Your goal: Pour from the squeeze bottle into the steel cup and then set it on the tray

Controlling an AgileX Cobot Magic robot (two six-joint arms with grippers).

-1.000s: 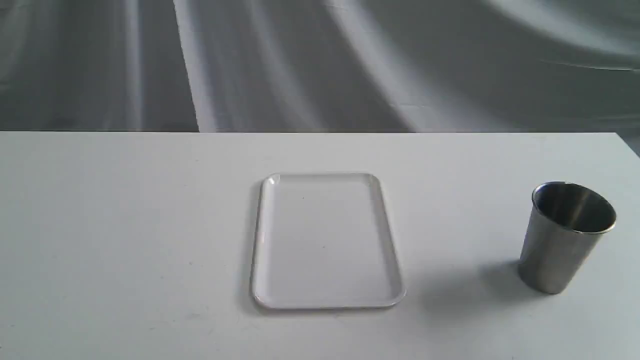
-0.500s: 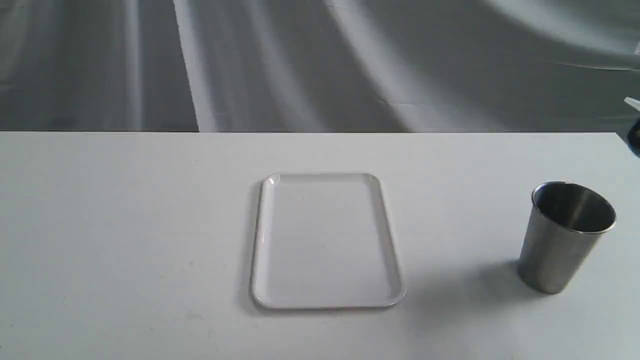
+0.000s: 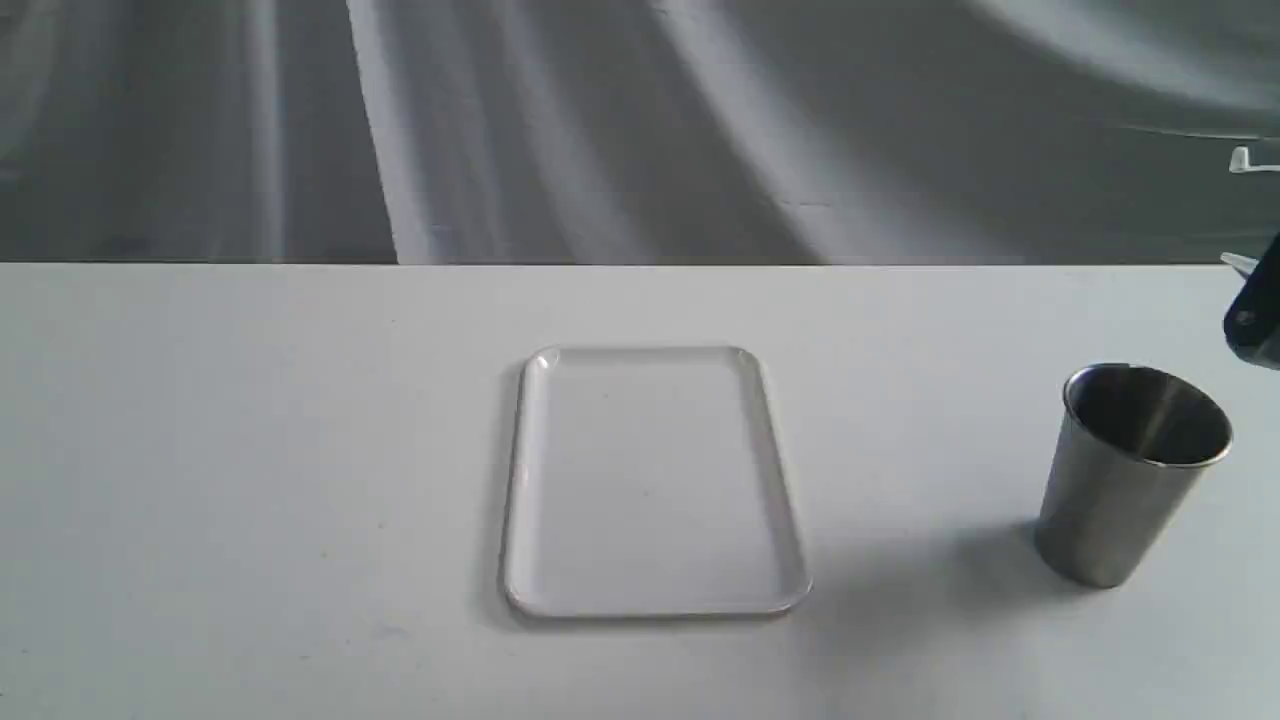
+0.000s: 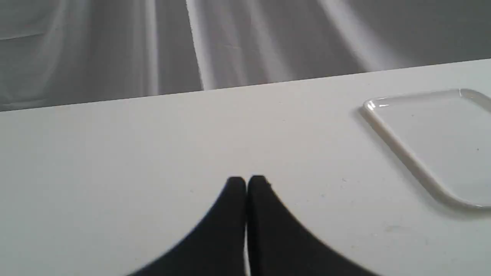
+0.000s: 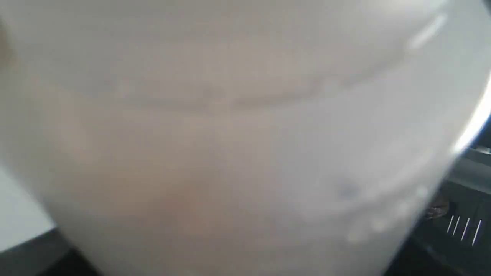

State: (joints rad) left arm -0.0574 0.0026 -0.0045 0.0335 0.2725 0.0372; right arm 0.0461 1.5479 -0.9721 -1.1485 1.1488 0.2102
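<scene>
The squeeze bottle (image 5: pixel 230 134) fills the right wrist view as a blurred whitish translucent wall with an amber tint. It sits so close that the fingers holding it are hidden. In the exterior view a dark part of my right gripper (image 3: pixel 1256 322) shows at the right edge, with small white pieces of the bottle (image 3: pixel 1244 160) above it. It hangs just above and behind the steel cup (image 3: pixel 1125 490), which stands upright at the table's right. The white tray (image 3: pixel 520 480) lies flat in the middle. My left gripper (image 4: pixel 246 180) is shut and holds nothing, well above the table left of the tray (image 4: pixel 418 168).
The white table's (image 3: pixel 250 450) far edge runs in front of a grey draped backdrop (image 3: pixel 600 120). Its right corner lies just behind the cup. A dark surface with white marks (image 5: pixel 464 226) shows past the bottle in the right wrist view.
My right gripper with white bits of the bottle has come into the exterior view at the right edge, having moved left toward the cup. The cup and tray have not moved.
</scene>
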